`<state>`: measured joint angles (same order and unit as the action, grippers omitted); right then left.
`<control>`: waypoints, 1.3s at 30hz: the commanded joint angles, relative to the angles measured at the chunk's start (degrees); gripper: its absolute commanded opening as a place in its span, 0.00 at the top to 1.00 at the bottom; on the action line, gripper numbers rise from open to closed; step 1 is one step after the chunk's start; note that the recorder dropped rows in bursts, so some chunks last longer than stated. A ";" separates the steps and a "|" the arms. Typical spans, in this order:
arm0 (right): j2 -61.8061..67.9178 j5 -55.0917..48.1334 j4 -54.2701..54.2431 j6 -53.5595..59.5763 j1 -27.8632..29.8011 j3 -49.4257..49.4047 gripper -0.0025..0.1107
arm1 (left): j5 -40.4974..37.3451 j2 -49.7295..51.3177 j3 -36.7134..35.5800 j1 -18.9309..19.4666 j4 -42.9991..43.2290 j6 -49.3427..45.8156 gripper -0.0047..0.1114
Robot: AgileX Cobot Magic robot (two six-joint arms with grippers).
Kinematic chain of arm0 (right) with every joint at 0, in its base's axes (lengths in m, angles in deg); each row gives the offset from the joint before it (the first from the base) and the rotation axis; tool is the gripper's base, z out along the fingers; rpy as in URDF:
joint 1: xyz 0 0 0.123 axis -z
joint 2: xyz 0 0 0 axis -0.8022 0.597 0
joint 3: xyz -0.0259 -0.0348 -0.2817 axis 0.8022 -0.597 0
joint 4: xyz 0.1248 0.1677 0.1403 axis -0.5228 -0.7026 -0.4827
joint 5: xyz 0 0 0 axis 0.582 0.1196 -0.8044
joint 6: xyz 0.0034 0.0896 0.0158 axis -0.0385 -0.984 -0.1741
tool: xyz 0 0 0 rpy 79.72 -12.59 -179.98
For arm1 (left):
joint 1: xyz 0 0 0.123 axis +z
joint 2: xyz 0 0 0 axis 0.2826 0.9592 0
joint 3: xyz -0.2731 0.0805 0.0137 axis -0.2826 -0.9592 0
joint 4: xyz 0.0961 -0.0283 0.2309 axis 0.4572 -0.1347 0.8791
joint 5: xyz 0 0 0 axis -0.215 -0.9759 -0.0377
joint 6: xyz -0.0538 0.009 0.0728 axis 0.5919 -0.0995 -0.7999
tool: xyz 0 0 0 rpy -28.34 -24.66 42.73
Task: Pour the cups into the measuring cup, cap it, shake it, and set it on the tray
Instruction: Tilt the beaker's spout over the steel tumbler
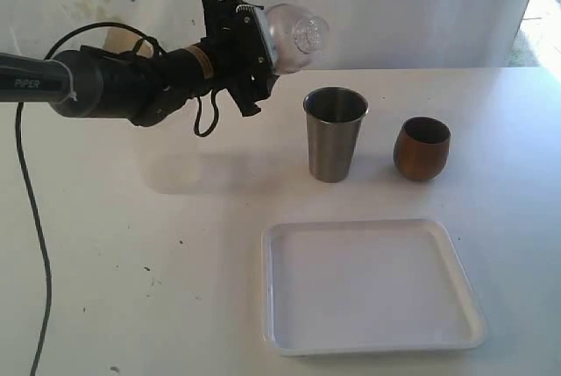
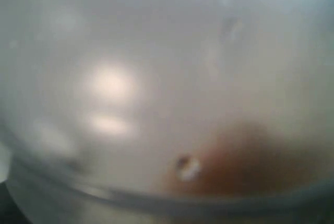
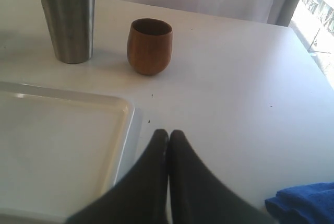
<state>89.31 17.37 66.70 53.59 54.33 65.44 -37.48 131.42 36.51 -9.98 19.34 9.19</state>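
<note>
So the white tray is the biggest thing here, sitting at about 5 o'clock in the exterior view with nothing on it. The measuring cup is up in the air at roughly 12 o'clock, lying on its side, and the left gripper has its jaws spread wide around the cup's body, so it's grasping it. The clear dome lid is on the free end, pointing toward 3 o'clock. The left wrist view is just a blur of clear plastic with a brownish smudge, so no telling how much is inside. The steel tumbler stands upright at 12 o'clock from the tray, and the wooden cup is at 3 o'clock from the tumbler, a bit apart. The right gripper is clenched with nothing in it, well above the table and just beside the tray's rim. Handling-wise, that cup looks like thin, smooth plastic: light, fairly stiff, but probably slick and a little squeezable, and heavier at whichever end the contents slide to. Best hold is likely around the middle of the cylinder, off the lid, since a pushed lid could pop. It's tall, so it'd tip easily unless set flat on its base, well inside the rim.
</note>
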 commanded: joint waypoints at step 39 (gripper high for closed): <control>-0.28 0.21 0.00 -0.19 0.12 -0.28 0.98 | -16.22 -0.05 6.72 -2.38 -5.88 -21.37 0.96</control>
<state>89.31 17.37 66.70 53.59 54.33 65.44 -55.38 133.41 42.27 -11.97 15.17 -12.23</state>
